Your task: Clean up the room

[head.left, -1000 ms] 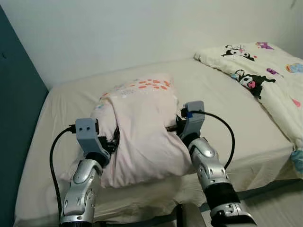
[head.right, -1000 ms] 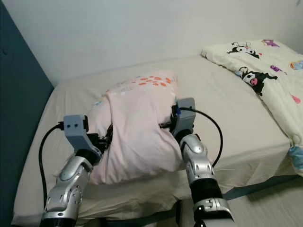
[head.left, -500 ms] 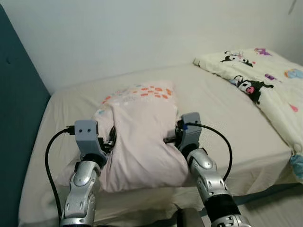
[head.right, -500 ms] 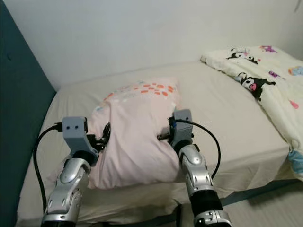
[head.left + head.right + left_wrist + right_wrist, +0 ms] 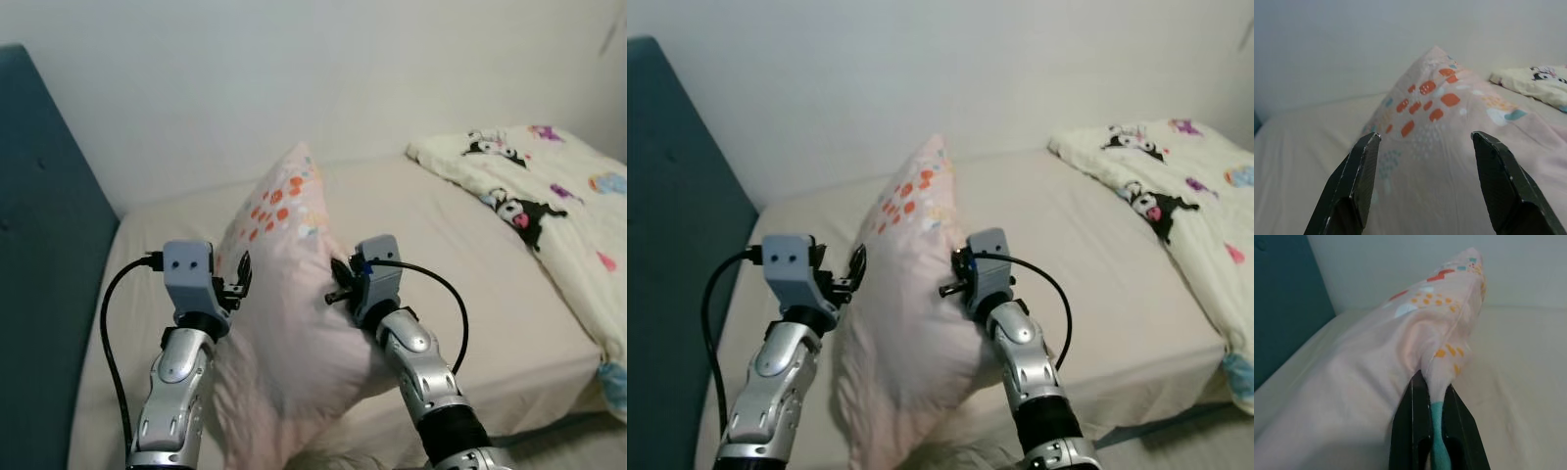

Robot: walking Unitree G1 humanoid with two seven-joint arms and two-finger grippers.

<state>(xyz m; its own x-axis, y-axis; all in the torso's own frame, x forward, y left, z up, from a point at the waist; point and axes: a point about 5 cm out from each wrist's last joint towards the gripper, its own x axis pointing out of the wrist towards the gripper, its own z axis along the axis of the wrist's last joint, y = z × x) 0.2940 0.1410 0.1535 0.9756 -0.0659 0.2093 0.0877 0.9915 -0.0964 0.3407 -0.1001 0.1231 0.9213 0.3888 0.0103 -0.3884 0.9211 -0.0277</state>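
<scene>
A pale pink pillow (image 5: 284,304) with orange dots stands tilted on end above the beige bed (image 5: 470,284), its top corner pointing up toward the wall. My right gripper (image 5: 1431,382) is shut on a fold of the pillow's cover at its right side (image 5: 338,284). My left gripper (image 5: 1425,139) is open against the pillow's left side (image 5: 240,279), its two black fingers spread wide with the dotted cover in front of them. The pillow's lower end hangs down between my arms, near the bed's front edge.
A cream blanket (image 5: 549,196) with cartoon prints lies on the right part of the bed. A dark teal headboard (image 5: 49,255) stands along the left. A plain white wall (image 5: 294,69) rises behind the bed. Bare mattress shows between pillow and blanket.
The pillow has gone from lying flat on the bed to standing up on end, held by my right gripper. The camera has shifted a little as well.
</scene>
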